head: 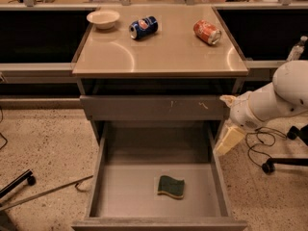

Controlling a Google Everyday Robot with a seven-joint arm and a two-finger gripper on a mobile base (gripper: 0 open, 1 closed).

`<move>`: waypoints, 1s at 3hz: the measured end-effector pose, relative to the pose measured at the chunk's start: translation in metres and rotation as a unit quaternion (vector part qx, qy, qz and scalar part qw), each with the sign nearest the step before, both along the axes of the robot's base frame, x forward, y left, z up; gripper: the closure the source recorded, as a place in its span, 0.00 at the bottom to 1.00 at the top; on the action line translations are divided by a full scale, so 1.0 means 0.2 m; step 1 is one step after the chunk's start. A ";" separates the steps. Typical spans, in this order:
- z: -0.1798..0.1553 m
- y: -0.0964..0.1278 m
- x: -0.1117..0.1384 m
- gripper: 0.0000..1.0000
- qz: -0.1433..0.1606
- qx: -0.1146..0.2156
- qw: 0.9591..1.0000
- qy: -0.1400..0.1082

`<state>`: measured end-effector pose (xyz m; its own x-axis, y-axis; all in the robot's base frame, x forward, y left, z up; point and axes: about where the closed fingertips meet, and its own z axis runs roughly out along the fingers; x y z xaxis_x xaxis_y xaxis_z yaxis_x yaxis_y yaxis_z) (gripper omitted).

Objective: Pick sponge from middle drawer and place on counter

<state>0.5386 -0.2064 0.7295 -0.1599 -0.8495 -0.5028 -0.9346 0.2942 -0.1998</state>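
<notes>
The sponge (171, 186), dark green on top with a yellow layer, lies flat on the floor of the middle drawer (97, 177), right of centre and near the front. The drawer is pulled fully out. The counter (159, 49) is the glossy tan top of the cabinet above it. My gripper (230, 137) hangs from the white arm (274, 100) at the right. It sits just outside the drawer's right wall, above and to the right of the sponge, and holds nothing that I can see.
On the counter stand a white bowl (103, 18) at the back left, a blue can (143, 27) on its side and a red can (207, 31) on its side. A shut drawer front (154, 107) sits above the open drawer. A chair base (284, 162) and cables lie at the right, a pole (43, 194) on the floor at the left.
</notes>
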 end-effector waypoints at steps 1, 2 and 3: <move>0.00 0.00 0.00 0.00 0.000 0.000 1.000 0.000; -0.21 0.04 -0.04 0.00 -0.005 0.020 1.000 0.009; -0.60 0.12 -0.06 0.00 -0.015 0.036 0.998 0.040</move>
